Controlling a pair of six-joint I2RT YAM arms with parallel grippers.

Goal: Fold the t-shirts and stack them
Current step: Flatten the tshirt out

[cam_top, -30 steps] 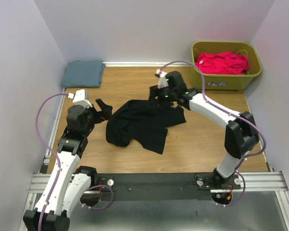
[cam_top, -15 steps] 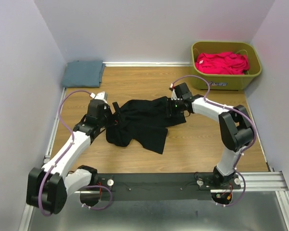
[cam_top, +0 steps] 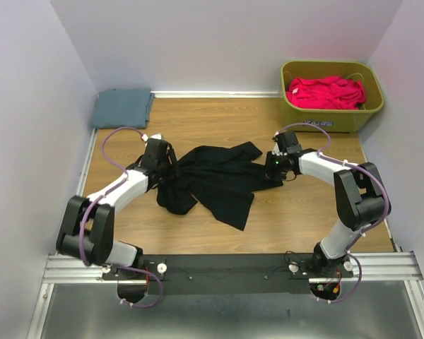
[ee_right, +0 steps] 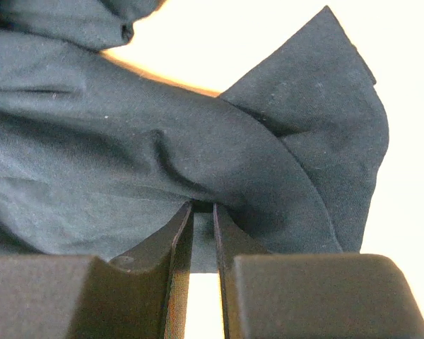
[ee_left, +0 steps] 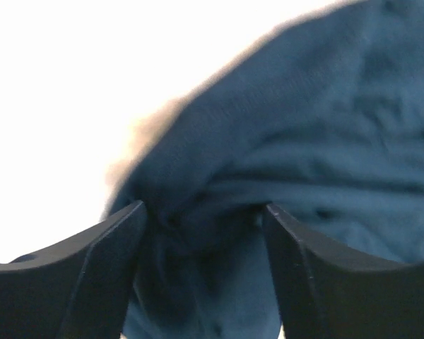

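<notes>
The black t-shirt (cam_top: pixel 219 180) lies crumpled across the middle of the table. My left gripper (cam_top: pixel 171 164) is at its left edge. In the left wrist view the jaws (ee_left: pixel 205 233) stand wide apart with a bunch of the shirt's cloth (ee_left: pixel 325 141) between them. My right gripper (cam_top: pixel 272 168) is at the shirt's right edge. In the right wrist view its fingers (ee_right: pixel 203 208) are drawn nearly together on a fold of the black cloth (ee_right: pixel 92 155). A slate blue-grey t-shirt (cam_top: pixel 122 107) lies folded at the back left. A pink-red t-shirt (cam_top: pixel 325 92) is heaped in the tub.
The olive-green tub (cam_top: pixel 332 121) stands at the back right corner against the walls. White walls close in the table on the left, back and right. The arms' mounting rail (cam_top: pixel 226 267) runs along the near edge.
Both arms have come down to the black shirt's edges. The right jaws have narrowed onto the cloth, the left jaws have begun to close. The shirt has spread slightly to the right.
</notes>
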